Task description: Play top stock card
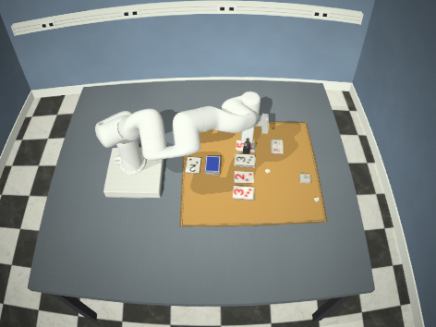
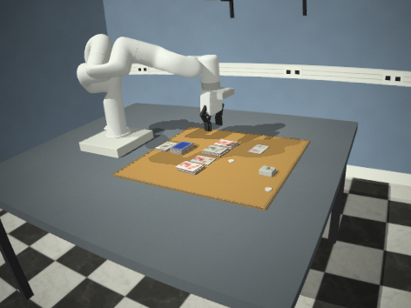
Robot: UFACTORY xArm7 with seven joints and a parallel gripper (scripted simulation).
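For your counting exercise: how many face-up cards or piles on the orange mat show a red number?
4: a red 3 nearest the front, a red 2 behind it, a red 5 partly under the hand, and a faint red card to its right.

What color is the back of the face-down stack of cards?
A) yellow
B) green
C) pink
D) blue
D: the face-down stack shows a solid blue back, sitting on the orange mat between a black 2 card and the black 3 pile.
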